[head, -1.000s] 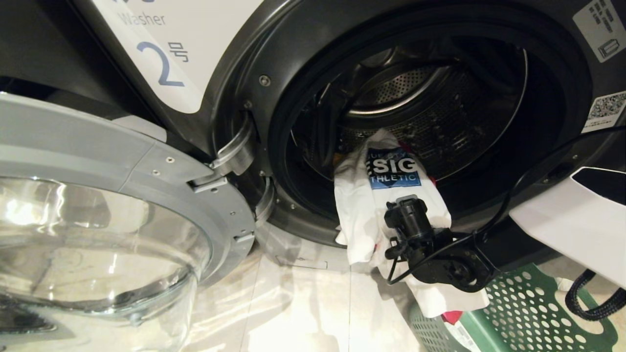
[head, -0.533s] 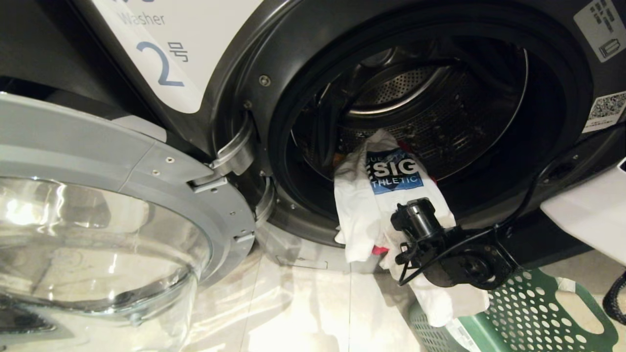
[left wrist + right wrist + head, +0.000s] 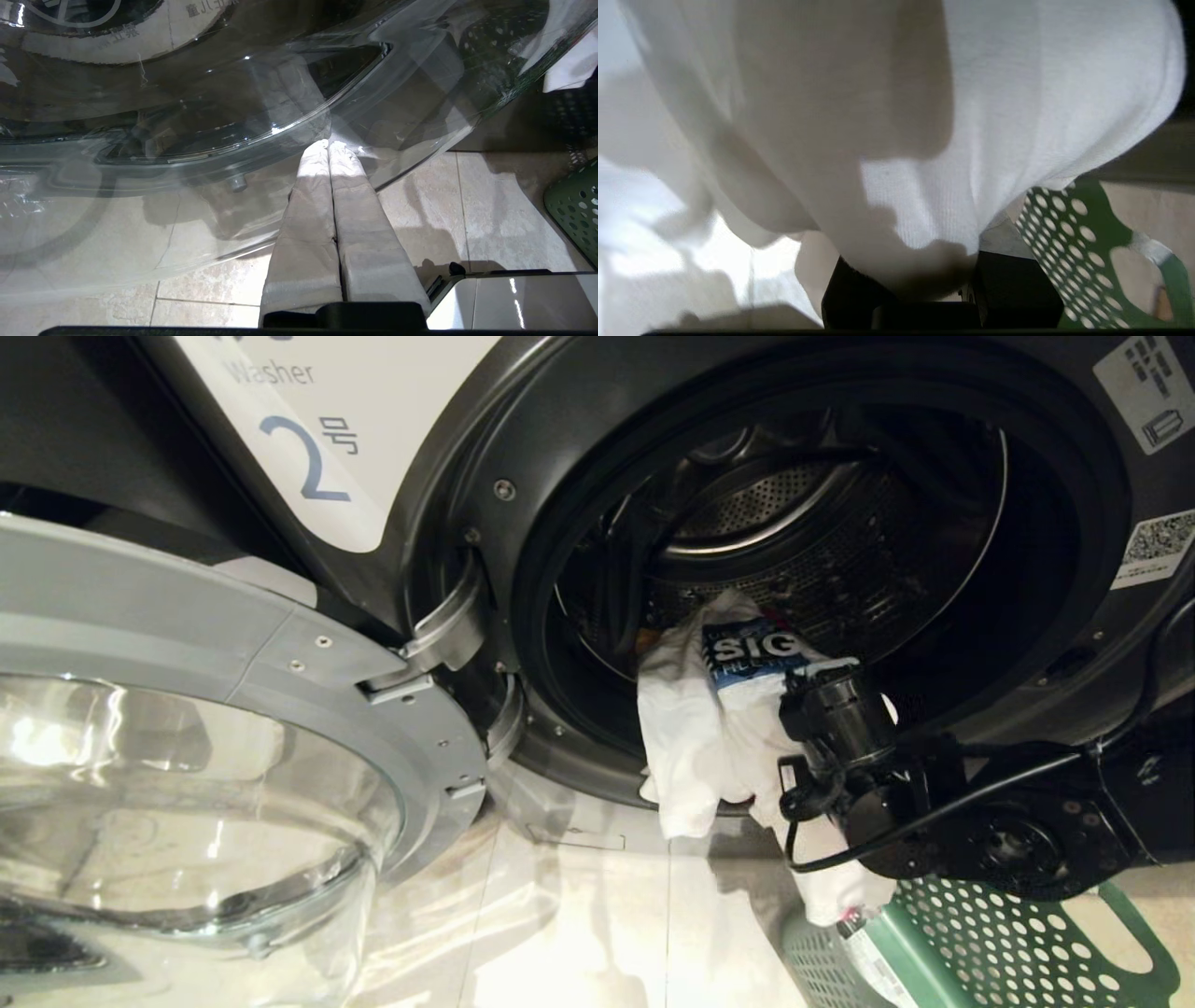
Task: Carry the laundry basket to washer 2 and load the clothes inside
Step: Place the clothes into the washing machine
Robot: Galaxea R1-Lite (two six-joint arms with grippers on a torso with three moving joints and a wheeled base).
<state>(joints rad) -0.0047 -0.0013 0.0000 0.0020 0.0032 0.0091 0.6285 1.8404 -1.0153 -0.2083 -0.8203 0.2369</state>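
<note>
Hanging lengthwise over the lip of washer 2 point(image 3: 308, 457), the white shirt point(image 3: 695, 747) has its printed end inside the drum and its tail toward the laundry basket point(image 3: 980, 943). Right gripper point(image 3: 822, 686) fingers are hidden by cloth. Only the left wrist view shows the left gripper point(image 3: 329, 145), fingers pressed together under the glass door point(image 3: 187, 784).
</note>
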